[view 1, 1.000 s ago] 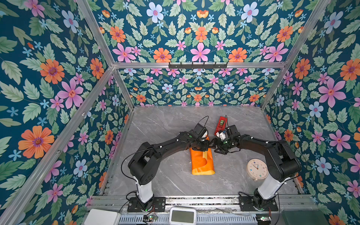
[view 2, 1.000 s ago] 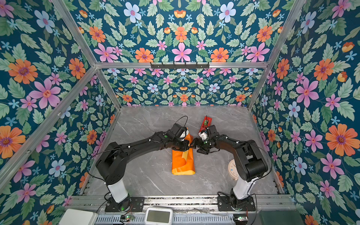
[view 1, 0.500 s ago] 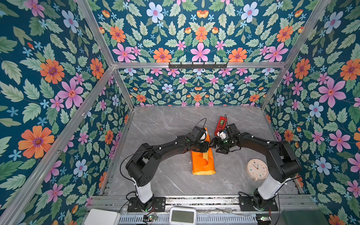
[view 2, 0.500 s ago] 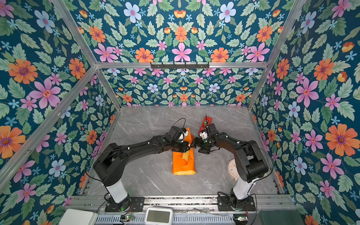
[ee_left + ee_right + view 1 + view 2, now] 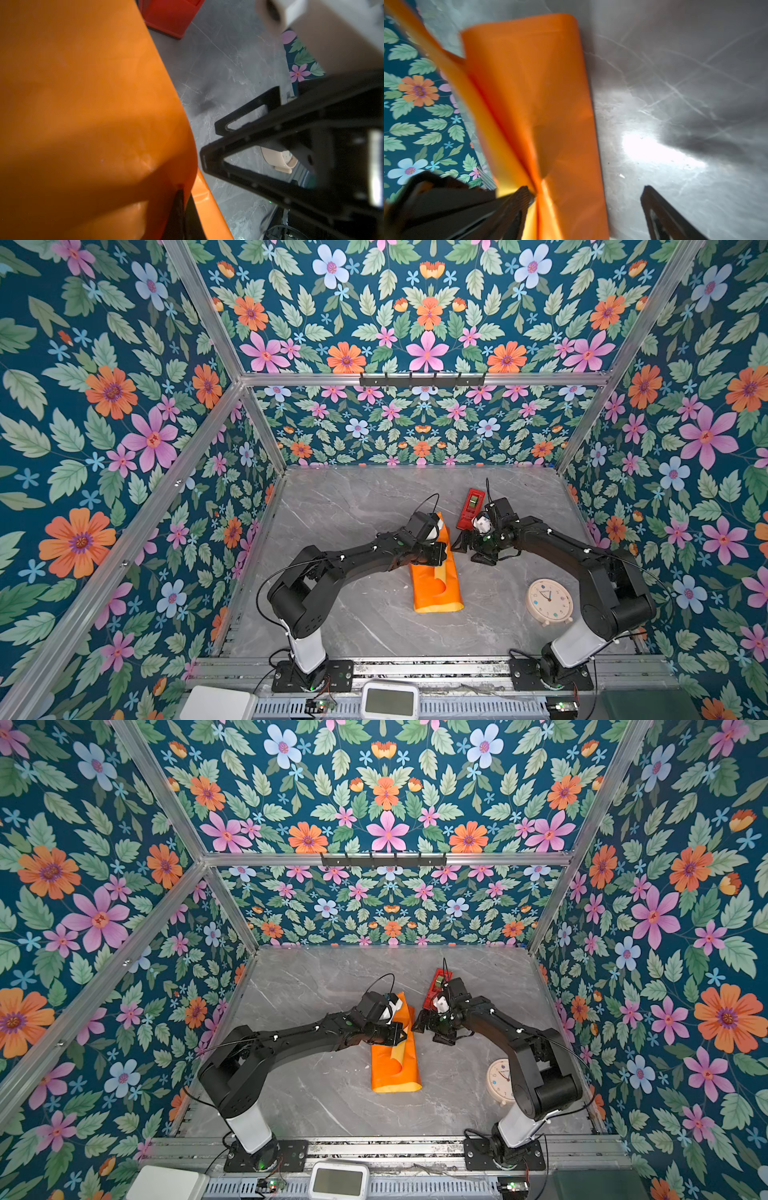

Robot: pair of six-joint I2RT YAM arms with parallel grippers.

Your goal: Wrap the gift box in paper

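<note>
We count two arms, two grippers, one sheet of paper, one red gadget and one clock on one grey marble table (image 5: 353,510). The paper (image 5: 434,593) sits at table centre in both top views. It is folded into one long bundle running 12 to 6 o'clock, glossy orange face out, with one curl of yellow face showing mid-bundle. Its 6 o'clock end lies flat on the table and its 12 o'clock end is up at the left gripper (image 5: 443,551). We read that claw as closed tight on a fold of the paper. In the left wrist view one dark finger (image 5: 179,204) presses into the orange sheet, and creases run out from the pinch. The gift box is hidden from us, and we cannot tell whether it lies inside the bundle. The right gripper (image 5: 466,552) is at 3 o'clock of the left one, tips very near it, jaws spread wide and holding nothing. In the right wrist view its two fingers (image 5: 660,214) stand far apart, with the paper's edge by one and bare table by the second. We cannot tell whether that finger touches the sheet. The red gadget (image 5: 471,508) lies at 1 o'clock of the bundle, close behind the right gripper and apart from the paper. The clock (image 5: 549,602) is at 4 o'clock, well apart from the bundle, dial visible from above.
</note>
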